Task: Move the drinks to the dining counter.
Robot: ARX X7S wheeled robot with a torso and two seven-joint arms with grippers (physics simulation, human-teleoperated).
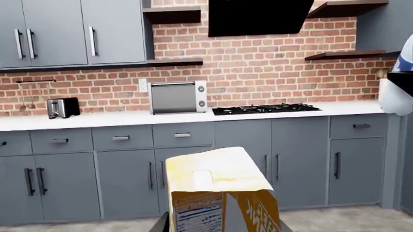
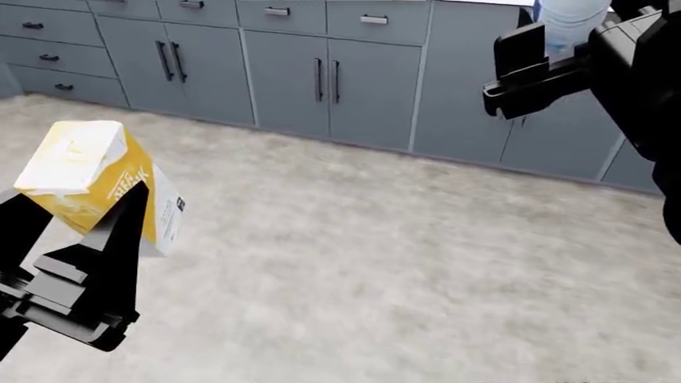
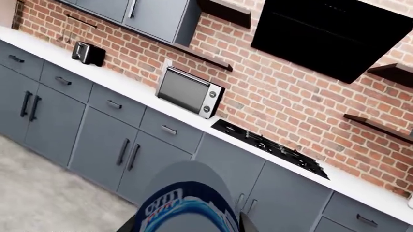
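My left gripper [image 2: 80, 239] is shut on the yellow juice carton [image 2: 101, 183] with the white top, holding it tilted in the air above the floor; the carton fills the near part of the left wrist view [image 1: 223, 193]. My right gripper [image 2: 559, 60] is shut on the clear water bottle [image 2: 569, 20], held high in front of the grey cabinets; its blue label shows close up in the right wrist view [image 3: 187, 208]. The bottle also shows at the edge of the left wrist view [image 1: 399, 87]. The dining counter is out of view.
Grey base cabinets [image 2: 319, 72] run along the far side of a pale stone floor [image 2: 372, 263]. The white worktop [image 1: 129, 118] under the brick wall holds a toaster [image 1: 63, 107], a microwave oven [image 1: 177, 96] and a black gas hob [image 1: 266, 109].
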